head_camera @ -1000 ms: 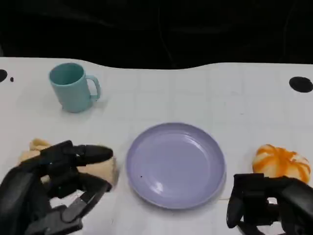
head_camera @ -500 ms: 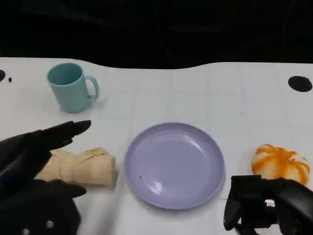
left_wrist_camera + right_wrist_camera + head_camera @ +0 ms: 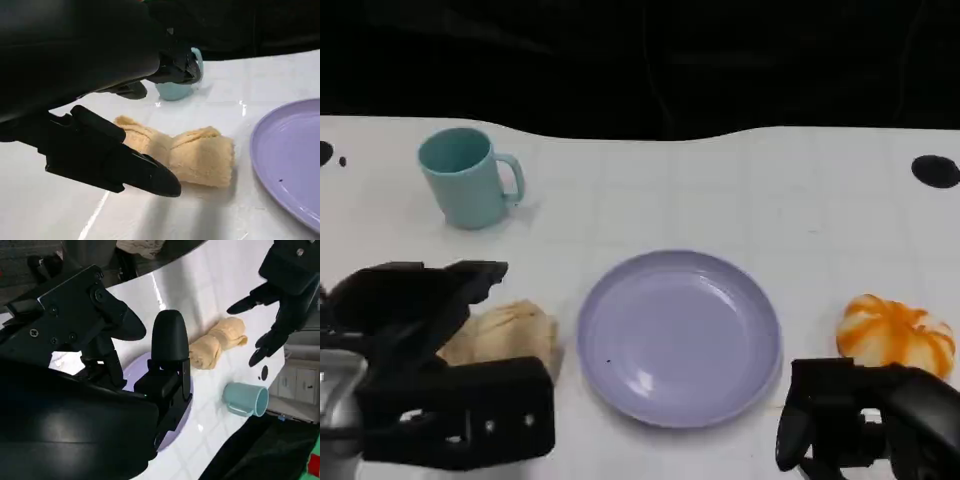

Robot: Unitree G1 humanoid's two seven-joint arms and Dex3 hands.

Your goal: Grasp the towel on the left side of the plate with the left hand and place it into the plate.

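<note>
A rolled tan towel point(image 3: 510, 335) lies on the white table just left of the lavender plate point(image 3: 678, 335). My left hand point(image 3: 430, 370) hovers over the towel's left end with its fingers spread, covering that part. In the left wrist view the towel point(image 3: 192, 155) lies free on the table between a lower finger point(image 3: 110, 162) and the upper ones, with nothing gripped. The right wrist view shows the left hand point(image 3: 285, 287) spread above the towel point(image 3: 217, 347). My right hand point(image 3: 865, 425) rests at the lower right, holding nothing.
A teal mug point(image 3: 470, 178) stands at the back left, beyond the towel. An orange-and-white pumpkin-shaped object point(image 3: 897, 333) sits right of the plate, close to my right hand. The table's dark far edge point(image 3: 640, 125) runs across the back.
The left hand has turned and come back over the towel's left end, fingers spread. The towel, plate and right hand have stayed put.
</note>
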